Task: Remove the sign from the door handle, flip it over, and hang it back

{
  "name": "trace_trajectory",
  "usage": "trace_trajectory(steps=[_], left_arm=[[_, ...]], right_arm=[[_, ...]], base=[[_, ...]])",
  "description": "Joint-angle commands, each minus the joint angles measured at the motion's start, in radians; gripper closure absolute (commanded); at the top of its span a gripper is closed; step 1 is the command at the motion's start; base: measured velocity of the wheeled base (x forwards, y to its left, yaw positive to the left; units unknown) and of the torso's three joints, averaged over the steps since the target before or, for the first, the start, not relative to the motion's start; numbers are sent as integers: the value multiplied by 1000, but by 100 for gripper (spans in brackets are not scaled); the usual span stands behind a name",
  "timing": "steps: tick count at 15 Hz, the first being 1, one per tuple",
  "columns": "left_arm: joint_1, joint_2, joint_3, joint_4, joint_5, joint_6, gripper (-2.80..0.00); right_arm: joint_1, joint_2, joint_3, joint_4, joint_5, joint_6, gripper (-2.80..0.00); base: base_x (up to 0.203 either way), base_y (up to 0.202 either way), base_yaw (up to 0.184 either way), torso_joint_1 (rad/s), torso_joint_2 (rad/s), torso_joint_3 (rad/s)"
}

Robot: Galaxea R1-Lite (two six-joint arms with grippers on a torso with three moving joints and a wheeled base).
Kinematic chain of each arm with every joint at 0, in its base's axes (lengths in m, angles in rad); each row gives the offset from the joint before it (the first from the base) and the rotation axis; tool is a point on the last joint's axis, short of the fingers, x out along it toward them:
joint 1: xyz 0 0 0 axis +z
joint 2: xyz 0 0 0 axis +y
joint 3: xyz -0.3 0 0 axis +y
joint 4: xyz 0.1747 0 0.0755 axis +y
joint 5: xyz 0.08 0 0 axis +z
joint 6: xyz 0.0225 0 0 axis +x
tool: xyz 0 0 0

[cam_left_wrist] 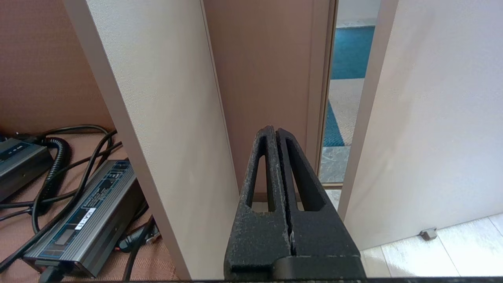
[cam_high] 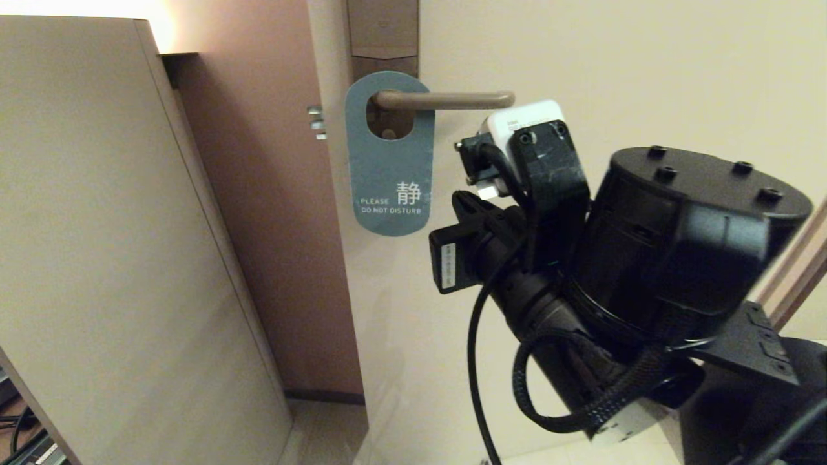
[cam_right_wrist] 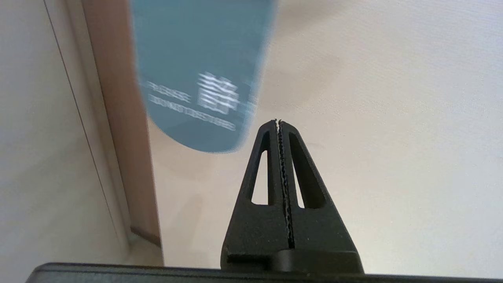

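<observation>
Sign [cam_high: 388, 171] reads "PLEASE DO NOT DISTURB", teal.

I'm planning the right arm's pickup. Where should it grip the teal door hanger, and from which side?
Grip the teal card sign by its free rounded bottom edge, below the white lettering, coming from below. It hangs flat against the door from the grey-bronze lever handle, so only that lower end is clear. The right gripper, now shut, must open first.

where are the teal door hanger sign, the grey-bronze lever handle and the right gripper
teal door hanger sign [cam_high: 387, 168], head view, middle of card
grey-bronze lever handle [cam_high: 452, 100], head view, mid bar
right gripper [cam_right_wrist: 278, 122], right wrist view, fingertips
</observation>
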Motion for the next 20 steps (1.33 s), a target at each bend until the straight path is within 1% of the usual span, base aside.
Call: trace_trajectory(steps=[1,3,5,7,10,13,14,16,17,20], left_arm=[[0,0,0,0,0,1,0],[0,0,0,0,0,1,0],[0,0,0,0,0,1,0],[0,0,0,0,0,1,0],[0,0,0,0,-1,1,0],[0,0,0,0,0,1,0],[0,0,0,0,0,1,0],[0,0,0,0,0,1,0],[0,0,0,0,-1,1,0],[0,0,0,0,0,1,0]], right_arm=[[-16,-91,62,-5,5,-1,0],[-77,-172,144,-4,43,-2,0],[-181,-262,249,-4,130,-7,0],[-283,-348,330,-4,198,-7,0],[-471,-454,430,-3,326,-6,0],[-670,-593,569,0,472,-2,0],[-721,-647,620,0,507,-1,0],[-791,-742,711,7,537,0,0],[-812,-794,752,18,542,-1,0],[-838,-942,844,40,546,0,0]], base=[[0,0,0,0,0,0],[0,0,0,0,0,0],[0,0,0,0,0,0],[0,0,0,0,0,0],[0,0,0,0,0,0],[0,0,0,0,0,0],[0,0,0,0,0,0],[0,0,0,0,0,0],[0,0,0,0,0,0],[0,0,0,0,0,0]])
